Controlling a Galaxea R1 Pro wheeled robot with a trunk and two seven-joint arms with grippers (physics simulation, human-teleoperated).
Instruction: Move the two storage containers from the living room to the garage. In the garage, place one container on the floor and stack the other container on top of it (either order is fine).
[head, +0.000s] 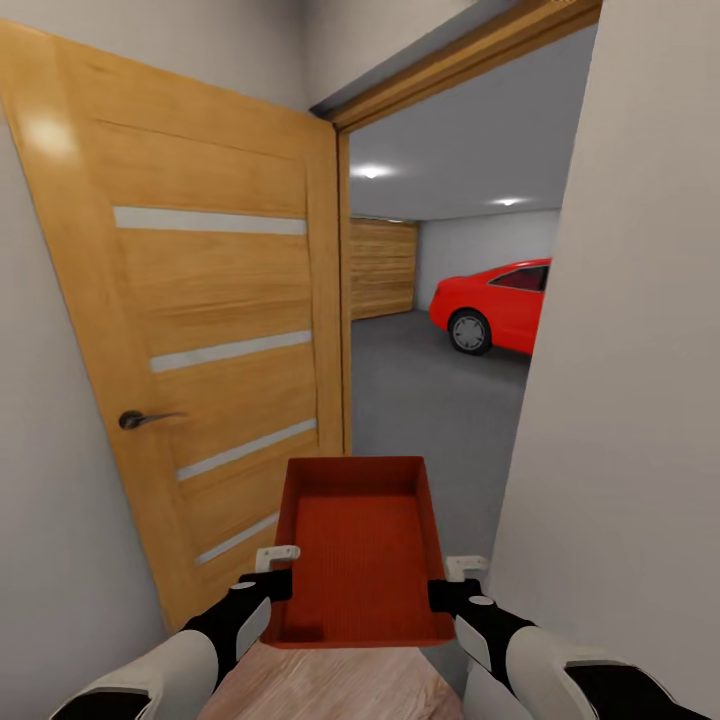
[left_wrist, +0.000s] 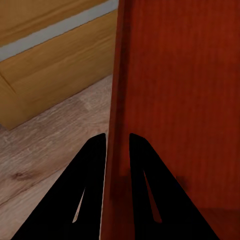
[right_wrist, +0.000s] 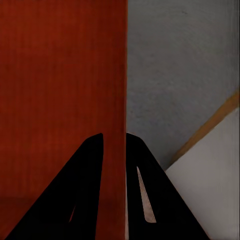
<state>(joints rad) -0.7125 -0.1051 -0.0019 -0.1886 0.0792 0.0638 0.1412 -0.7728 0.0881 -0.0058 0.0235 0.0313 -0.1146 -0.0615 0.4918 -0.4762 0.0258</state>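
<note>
The storage container hung low in the middle of the frame, carried level between both arms. At lower left, the left claw pinched its left wall; at lower right, the right claw pinched the opposite wall, likely for balance through the doorway toward the garage floor.

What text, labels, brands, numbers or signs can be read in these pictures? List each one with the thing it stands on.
None can be read.
The storage container, held between the left gripper and the right gripper, is plain orange-red with no label.
The wooden door carries pale stripes and a handle, no lettering.
The red car in the garage shows no plate or badge from this angle.
</note>
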